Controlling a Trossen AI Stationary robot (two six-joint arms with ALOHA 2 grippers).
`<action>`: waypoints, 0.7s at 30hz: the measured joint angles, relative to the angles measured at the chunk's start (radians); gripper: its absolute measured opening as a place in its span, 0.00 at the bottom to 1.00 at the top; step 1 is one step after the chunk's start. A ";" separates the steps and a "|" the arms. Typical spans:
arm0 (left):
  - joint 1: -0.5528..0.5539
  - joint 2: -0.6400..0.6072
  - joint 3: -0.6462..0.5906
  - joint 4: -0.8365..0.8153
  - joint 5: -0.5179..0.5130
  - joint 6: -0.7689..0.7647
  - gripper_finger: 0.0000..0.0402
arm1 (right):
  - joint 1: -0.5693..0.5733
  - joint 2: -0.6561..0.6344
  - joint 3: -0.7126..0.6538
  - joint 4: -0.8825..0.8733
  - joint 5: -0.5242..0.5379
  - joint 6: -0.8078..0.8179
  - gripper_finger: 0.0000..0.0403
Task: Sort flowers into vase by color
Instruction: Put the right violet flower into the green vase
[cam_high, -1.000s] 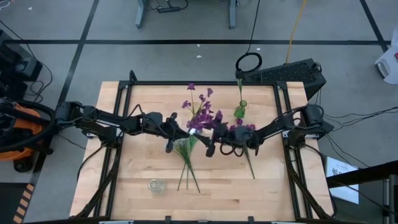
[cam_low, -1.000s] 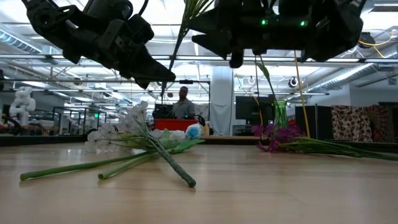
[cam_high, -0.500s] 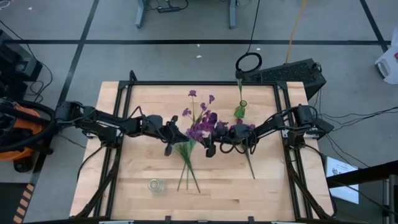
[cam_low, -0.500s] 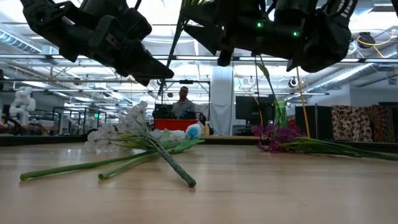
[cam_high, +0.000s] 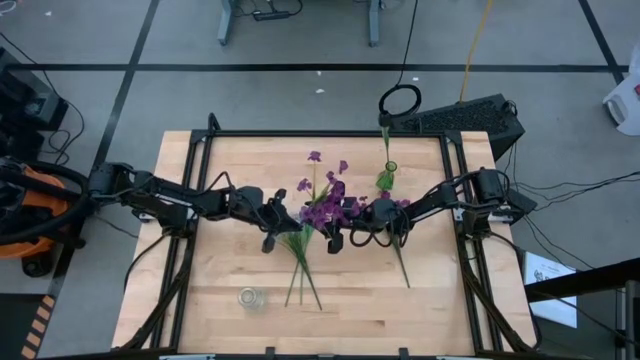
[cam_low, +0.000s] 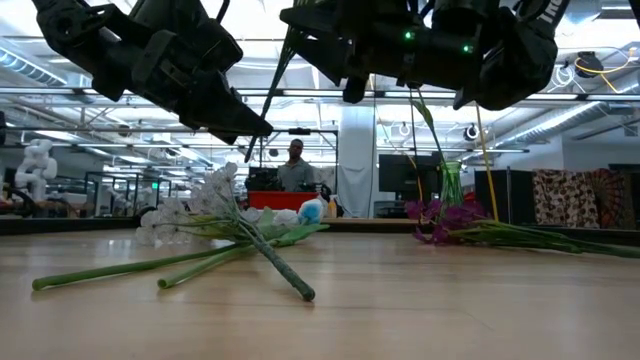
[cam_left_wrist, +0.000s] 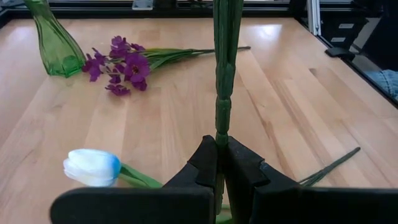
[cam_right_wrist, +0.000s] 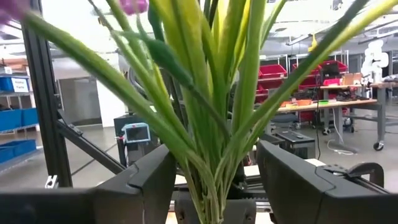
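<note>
Our left gripper stays clamped on the purple flower stem, mid-table; right gripper has shifted in, fingers spread around its leaves. We read handover next.

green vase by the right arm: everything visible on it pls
The green vase is translucent green, glass by the look of it, with a wide base that narrows into a slim neck; in the left wrist view the top of the neck is cut off. It stands upright on the wooden table, toward the far edge right of centre. A green stem rises out of its mouth in the high view. In the left wrist view a purple flower spray lies next to its base; contact cannot be told. No fingers touch it.
</note>
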 joint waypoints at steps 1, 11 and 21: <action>0.000 0.000 0.000 0.000 0.000 0.000 0.04 | 0.000 0.000 0.000 -0.001 0.000 -0.002 0.53; 0.000 0.000 0.000 0.001 0.000 0.000 0.04 | 0.000 0.000 0.000 -0.007 0.001 -0.018 0.52; 0.000 0.000 0.000 0.001 -0.002 0.000 0.06 | 0.000 0.000 0.000 -0.007 0.002 -0.010 0.34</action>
